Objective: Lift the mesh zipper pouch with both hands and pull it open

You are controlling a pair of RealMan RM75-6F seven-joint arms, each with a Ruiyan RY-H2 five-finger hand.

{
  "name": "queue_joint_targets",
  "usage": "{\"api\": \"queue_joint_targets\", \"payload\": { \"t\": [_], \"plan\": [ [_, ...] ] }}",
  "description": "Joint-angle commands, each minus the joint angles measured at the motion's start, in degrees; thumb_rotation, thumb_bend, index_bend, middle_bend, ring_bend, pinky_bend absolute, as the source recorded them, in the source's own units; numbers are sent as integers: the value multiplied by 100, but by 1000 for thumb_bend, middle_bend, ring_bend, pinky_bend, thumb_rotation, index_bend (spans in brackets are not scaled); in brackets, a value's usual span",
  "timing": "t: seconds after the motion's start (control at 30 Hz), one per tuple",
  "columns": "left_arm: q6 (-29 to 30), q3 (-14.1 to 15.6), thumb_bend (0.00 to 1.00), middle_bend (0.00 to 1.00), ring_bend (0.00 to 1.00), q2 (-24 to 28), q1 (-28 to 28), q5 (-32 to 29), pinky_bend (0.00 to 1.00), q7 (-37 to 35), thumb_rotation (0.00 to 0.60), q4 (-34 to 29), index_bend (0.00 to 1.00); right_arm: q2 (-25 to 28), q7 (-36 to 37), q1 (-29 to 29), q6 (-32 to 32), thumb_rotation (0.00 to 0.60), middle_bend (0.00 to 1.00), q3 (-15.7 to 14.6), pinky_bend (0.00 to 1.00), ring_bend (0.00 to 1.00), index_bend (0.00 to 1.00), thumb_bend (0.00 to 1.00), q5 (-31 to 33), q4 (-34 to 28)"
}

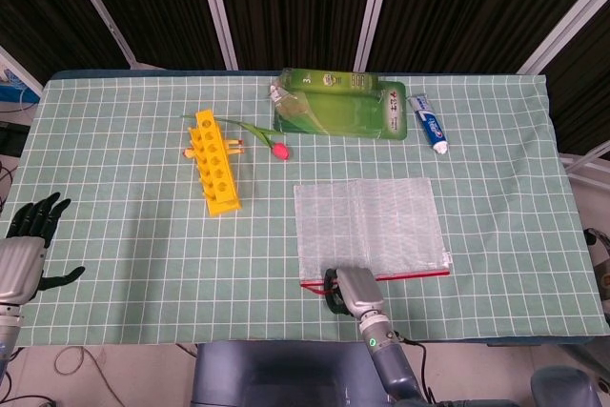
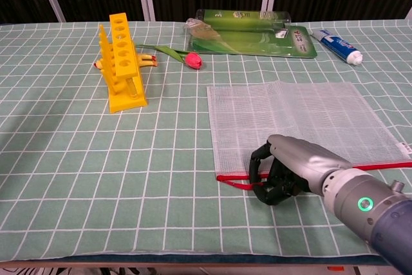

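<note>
The clear mesh zipper pouch (image 1: pixel 367 226) lies flat on the green checked cloth, its red zipper edge (image 2: pixel 380 166) along the near side. My right hand (image 2: pixel 293 169) sits at the pouch's near left corner, fingers curled in around the red pull cord (image 2: pixel 235 183), which runs into the grip. From the head view, that corner shows just left of this right hand (image 1: pixel 348 290). My left hand (image 1: pixel 24 250) hangs off the table's left edge, fingers spread, holding nothing, far from the pouch. It is absent from the chest view.
A yellow tube rack (image 1: pixel 215 161) stands left of the pouch, with a pink tulip (image 1: pixel 279 150) beside it. A green package (image 1: pixel 338 104) and a toothpaste tube (image 1: pixel 429 123) lie along the far edge.
</note>
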Motion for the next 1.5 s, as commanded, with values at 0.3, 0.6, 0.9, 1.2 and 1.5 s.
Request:
{"api": "queue_joint_targets", "payload": {
  "t": [0.3, 0.6, 0.9, 1.2, 1.5],
  "plan": [
    [-6, -3, 25, 0, 0, 6, 5, -25, 0, 20, 600, -29, 0, 226, -22, 32, 89, 600, 1000, 138, 982, 1000, 621, 590, -180, -307],
    [-39, -27, 25, 0, 0, 31, -3, -88, 0, 30, 600, -91, 0, 636, -207, 203, 261, 600, 1000, 563, 982, 1000, 677, 594, -378, -855],
    [-259, -201, 41, 0, 0, 141, -283, -61, 0, 181, 600, -455, 0, 1260, -486, 511, 380, 600, 1000, 1323, 982, 1000, 693, 600, -370, -1510],
    [-1039, -738, 103, 0, 0, 292, -1223, -69, 0, 908, 600, -1222, 50, 1737, -700, 862, 386, 600, 1000, 1893, 982, 1000, 696, 600, 13, -2081],
    [-2280, -1507, 108, 0, 0, 125, -2571, -922, 0, 1725, 600, -1671, 91, 1907, -703, 1093, 467, 600, 1000, 1993, 982, 1000, 699, 600, 309, -2294]
  ]
}}
